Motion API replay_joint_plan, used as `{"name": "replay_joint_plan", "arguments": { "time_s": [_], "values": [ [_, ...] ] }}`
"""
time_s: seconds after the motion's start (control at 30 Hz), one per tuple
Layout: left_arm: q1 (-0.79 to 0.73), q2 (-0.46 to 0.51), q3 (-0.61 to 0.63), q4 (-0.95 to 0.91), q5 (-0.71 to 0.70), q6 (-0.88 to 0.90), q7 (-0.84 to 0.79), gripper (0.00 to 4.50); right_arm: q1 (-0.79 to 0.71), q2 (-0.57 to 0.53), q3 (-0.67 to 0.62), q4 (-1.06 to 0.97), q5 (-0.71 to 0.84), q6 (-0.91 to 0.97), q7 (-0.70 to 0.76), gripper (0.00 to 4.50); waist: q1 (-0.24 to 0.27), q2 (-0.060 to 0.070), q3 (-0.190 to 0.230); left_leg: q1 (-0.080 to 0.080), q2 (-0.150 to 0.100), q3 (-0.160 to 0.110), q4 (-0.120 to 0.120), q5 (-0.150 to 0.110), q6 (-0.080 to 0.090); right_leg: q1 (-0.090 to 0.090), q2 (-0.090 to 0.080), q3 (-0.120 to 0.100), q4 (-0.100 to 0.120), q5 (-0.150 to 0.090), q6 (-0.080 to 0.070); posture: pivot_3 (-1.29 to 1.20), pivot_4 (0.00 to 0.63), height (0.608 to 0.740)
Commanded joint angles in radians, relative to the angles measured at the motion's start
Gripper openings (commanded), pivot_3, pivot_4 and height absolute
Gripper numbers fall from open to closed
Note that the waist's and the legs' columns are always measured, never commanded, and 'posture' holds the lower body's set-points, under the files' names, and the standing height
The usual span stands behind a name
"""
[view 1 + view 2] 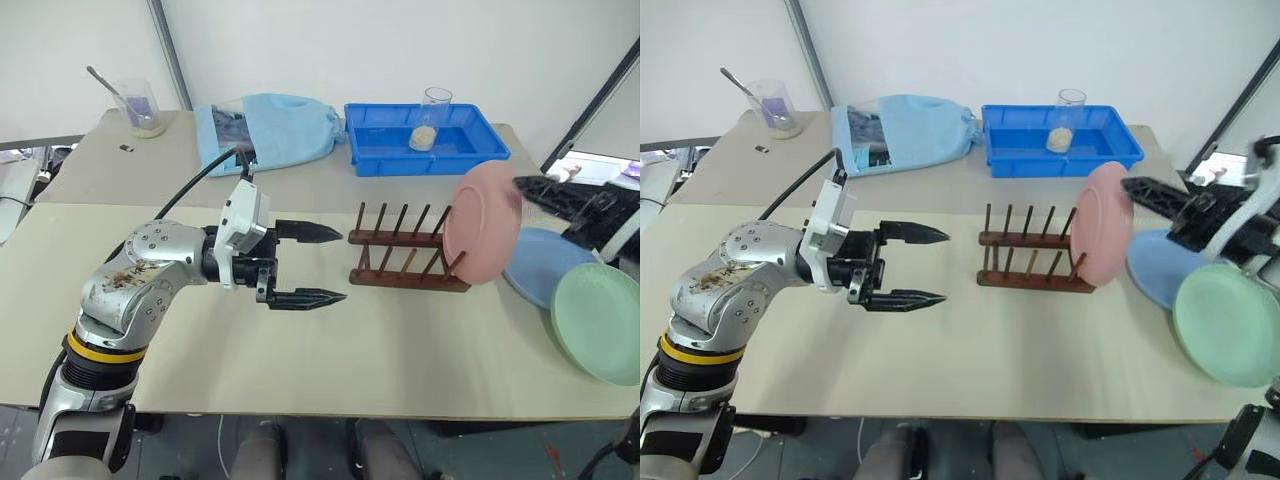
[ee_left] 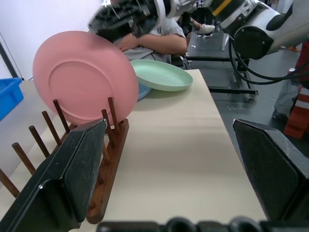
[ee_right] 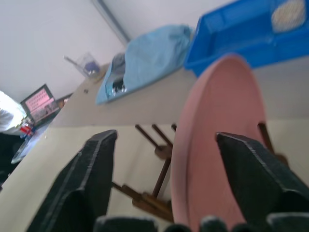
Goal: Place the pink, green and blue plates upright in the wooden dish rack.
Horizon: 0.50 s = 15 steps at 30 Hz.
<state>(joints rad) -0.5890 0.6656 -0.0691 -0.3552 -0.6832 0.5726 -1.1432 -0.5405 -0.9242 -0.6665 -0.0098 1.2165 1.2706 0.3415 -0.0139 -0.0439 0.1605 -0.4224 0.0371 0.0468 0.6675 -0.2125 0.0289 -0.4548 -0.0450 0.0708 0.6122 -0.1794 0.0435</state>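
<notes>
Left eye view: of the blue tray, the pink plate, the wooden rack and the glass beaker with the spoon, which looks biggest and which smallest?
1. Blue tray, though it sits farther back.
2. Wooden rack and pink plate: look about alike, and the plate is tilted, so I won't rank them.
3. Glass beaker, smallest, but farthest from the camera.

The left arm bends in from the left, its forearm level and its hand [image 1: 310,265] pointing to the right, the two black fingers [image 1: 312,233] spread wide apart, one above the other, with nothing between them. The right hand [image 1: 1140,189] reaches in from the right and points toward the left; its fingers [image 3: 84,174] stand well apart, gripping nothing.
</notes>
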Motion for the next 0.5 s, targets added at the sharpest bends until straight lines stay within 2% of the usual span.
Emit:
{"name": "replay_joint_plan", "arguments": {
  "time_s": [0.03, 0.2, 0.27, 0.33, 0.43, 0.5],
  "values": [
    [-0.015, -0.006, -0.008, -0.021, -0.008, -0.007, -0.018, 4.5, 0.074, -0.123, -0.089, -0.118, -0.042, -0.044, 0.093, 4.48, 0.003, 0.0, 0.0, 0.0, 0.0, 0.0, 0.0, 0.0, 0.0, 0.0, 0.0, 0.0, 0.0, 0.0, 0.0, 0.0, 0.15, 0.74],
    [-0.005, -0.012, -0.02, 0.0, 0.011, -0.04, -0.05, 4.5, 0.324, -0.23, -0.261, -0.342, -0.11, -0.032, 0.221, 4.48, 0.004, 0.001, -0.001, -0.001, 0.0, 0.0, 0.0, 0.0, 0.0, 0.0, 0.0, 0.0, 0.0, 0.0, 0.0, 0.0, 0.15, 0.74],
    [-0.007, -0.014, -0.016, 0.007, 0.015, -0.035, -0.04, 4.5, 0.502, -0.207, -0.369, -0.488, -0.183, -0.038, 0.289, 4.48, 0.001, 0.001, -0.001, 0.0, 0.0, 0.0, 0.002, 0.0, 0.0, 0.001, 0.0, 0.001, 0.0, -0.001, 0.002, 0.0, 0.15, 0.74],
    [-0.002, -0.002, -0.007, 0.011, 0.017, -0.034, -0.042, 4.5, 0.621, -0.178, -0.424, -0.593, -0.225, -0.051, 0.317, 4.48, 0.002, 0.002, -0.001, 0.001, 0.001, -0.001, 0.003, 0.0, 0.0, 0.002, 0.001, 0.0, 0.0, -0.001, 0.002, 0.0, 0.15, 0.74],
    [0.016, 0.033, -0.018, -0.015, 0.035, -0.013, -0.032, 4.5, 0.833, -0.101, -0.359, -0.723, -0.398, -0.163, 0.309, 4.48, 0.0, 0.003, -0.003, 0.003, 0.002, -0.001, 0.003, 0.0, 0.0, 0.005, 0.002, 0.0, 0.0, -0.002, 0.0, 0.0, 0.15, 0.74],
    [0.032, 0.042, -0.034, -0.037, 0.048, -0.019, -0.027, 4.5, 0.922, -0.064, -0.315, -0.752, -0.491, -0.242, 0.311, 4.48, -0.001, 0.004, -0.003, 0.007, 0.002, -0.001, 0.004, 0.0, 0.0, 0.009, 0.002, -0.001, 0.0, -0.005, -0.004, 0.0, 0.15, 0.74]
  ]
}}
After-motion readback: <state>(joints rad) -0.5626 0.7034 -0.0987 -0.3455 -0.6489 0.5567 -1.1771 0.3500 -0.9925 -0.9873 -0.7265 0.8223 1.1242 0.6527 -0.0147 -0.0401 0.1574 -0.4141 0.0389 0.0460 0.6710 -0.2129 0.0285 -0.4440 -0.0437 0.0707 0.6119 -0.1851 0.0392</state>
